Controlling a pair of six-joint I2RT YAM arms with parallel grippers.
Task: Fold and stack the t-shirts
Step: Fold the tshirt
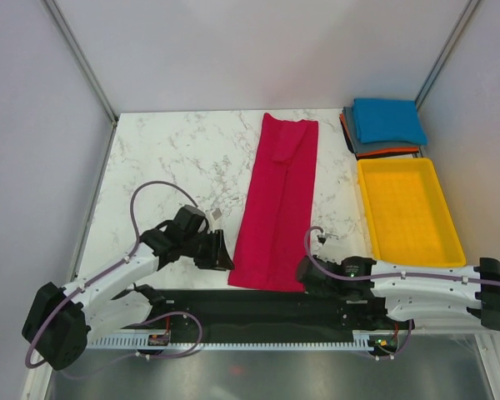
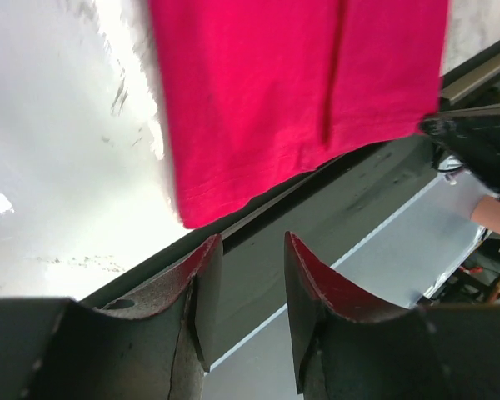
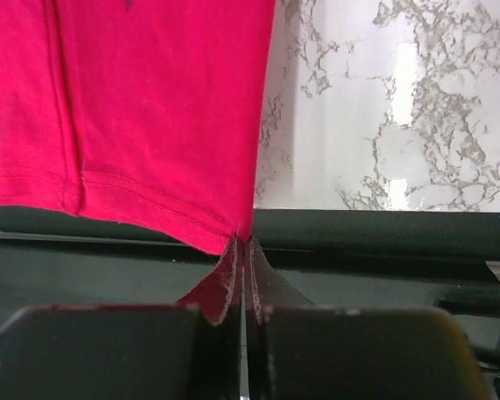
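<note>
A crimson-red t-shirt [image 1: 279,200], folded lengthwise into a long strip, lies on the marble table and reaches its near edge. My right gripper [image 3: 243,242] is shut, pinching the hem's near right corner of the red cloth [image 3: 133,108]. In the top view that gripper [image 1: 304,271] sits at the strip's bottom right. My left gripper [image 2: 250,242] stands open just short of the near left corner of the shirt [image 2: 300,92], with nothing between its fingers. From above, it [image 1: 223,250] is beside the strip's left edge. A folded blue t-shirt [image 1: 389,121] tops a stack with grey [image 1: 362,146] and orange [image 1: 400,152] ones.
A yellow plastic tray [image 1: 408,208] stands at the right, just in front of the folded stack. A black rail [image 1: 258,308] runs along the table's near edge under both grippers. Grey walls close in on the left, back and right.
</note>
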